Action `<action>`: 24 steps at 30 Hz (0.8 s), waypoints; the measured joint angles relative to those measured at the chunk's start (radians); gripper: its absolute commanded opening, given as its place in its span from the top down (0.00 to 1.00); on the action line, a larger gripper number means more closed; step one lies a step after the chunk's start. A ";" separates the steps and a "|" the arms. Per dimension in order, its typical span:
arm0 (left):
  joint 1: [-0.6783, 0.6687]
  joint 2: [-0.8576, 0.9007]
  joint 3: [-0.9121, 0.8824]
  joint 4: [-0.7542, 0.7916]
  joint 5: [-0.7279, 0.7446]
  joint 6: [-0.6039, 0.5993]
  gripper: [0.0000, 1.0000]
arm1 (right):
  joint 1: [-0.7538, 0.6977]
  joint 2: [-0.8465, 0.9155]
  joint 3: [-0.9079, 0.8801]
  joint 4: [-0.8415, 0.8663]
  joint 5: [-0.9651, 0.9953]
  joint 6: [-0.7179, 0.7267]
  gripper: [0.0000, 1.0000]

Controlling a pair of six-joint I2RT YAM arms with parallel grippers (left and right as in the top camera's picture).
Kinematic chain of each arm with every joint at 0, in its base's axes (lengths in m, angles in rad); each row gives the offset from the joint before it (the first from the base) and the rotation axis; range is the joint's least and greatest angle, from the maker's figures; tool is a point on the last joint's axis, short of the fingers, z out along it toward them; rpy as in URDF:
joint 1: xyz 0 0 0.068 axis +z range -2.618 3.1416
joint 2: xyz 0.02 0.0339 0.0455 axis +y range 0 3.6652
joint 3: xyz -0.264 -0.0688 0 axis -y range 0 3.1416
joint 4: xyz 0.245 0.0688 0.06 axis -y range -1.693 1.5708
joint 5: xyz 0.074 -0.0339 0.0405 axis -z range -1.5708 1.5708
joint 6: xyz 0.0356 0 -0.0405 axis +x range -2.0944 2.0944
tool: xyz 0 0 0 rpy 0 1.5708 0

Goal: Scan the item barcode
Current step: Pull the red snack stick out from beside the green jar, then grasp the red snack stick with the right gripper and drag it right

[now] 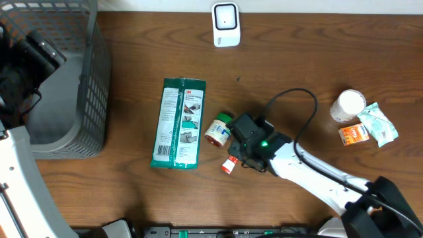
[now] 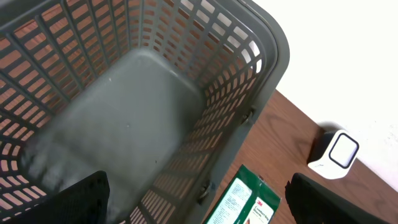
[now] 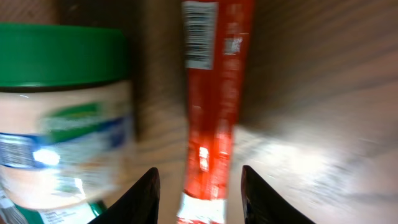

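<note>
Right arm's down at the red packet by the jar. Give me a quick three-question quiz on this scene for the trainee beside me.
1. True or false: the right gripper has a jaw on each side of the red packet.
2. Pick one. The jar with the green lid is: A. beside the red packet; B. held in the right gripper's jaws; C. stacked on the red packet.
3. Fill in: the left gripper, jaws wide apart, hangs above the grey ___.

Key: 1. True. 2. A. 3. basket.
</note>
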 measured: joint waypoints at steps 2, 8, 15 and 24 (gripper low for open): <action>0.000 0.000 0.000 0.000 0.000 0.000 0.12 | 0.016 0.034 0.000 0.043 0.011 0.013 0.64; 0.000 0.000 0.000 0.000 0.000 0.000 0.12 | 0.040 0.127 0.004 0.077 0.031 0.027 0.63; 0.000 0.000 0.000 0.000 0.000 0.000 0.12 | 0.008 0.153 0.028 0.051 0.054 -0.005 0.99; 0.000 0.000 0.000 0.000 0.000 0.000 0.12 | -0.225 0.110 0.059 -0.154 0.075 -0.438 0.76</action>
